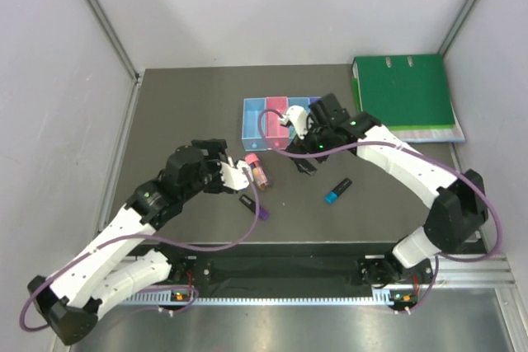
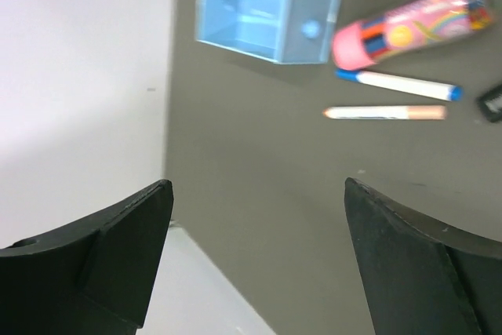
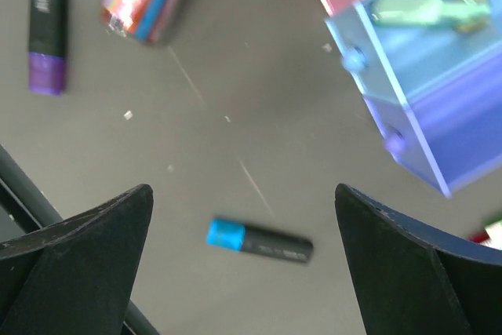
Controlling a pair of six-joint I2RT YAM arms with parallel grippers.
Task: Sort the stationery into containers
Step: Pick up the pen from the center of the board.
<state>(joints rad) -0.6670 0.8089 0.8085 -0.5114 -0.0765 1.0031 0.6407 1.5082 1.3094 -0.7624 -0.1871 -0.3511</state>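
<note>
Four bins stand in a row at the back: light blue (image 1: 254,117), pink (image 1: 276,113), blue (image 1: 297,109) and violet-blue (image 1: 316,103). A mint green marker (image 3: 427,7) lies in the blue bin (image 3: 408,60). A pink-capped tube of coloured pencils, a purple-ended marker (image 1: 256,206) and a blue-ended marker (image 1: 337,190) lie on the table. My left gripper (image 1: 239,173) is open and empty beside the pencil tube. Its wrist view shows two white pens (image 2: 400,84) (image 2: 384,112). My right gripper (image 1: 307,158) is open, above the blue-ended marker (image 3: 260,242). The eraser is out of view.
A large green ring binder (image 1: 404,92) lies at the back right, close to the bins. Grey walls close off the left, back and right sides. The right arm's forearm reaches over the table's right half.
</note>
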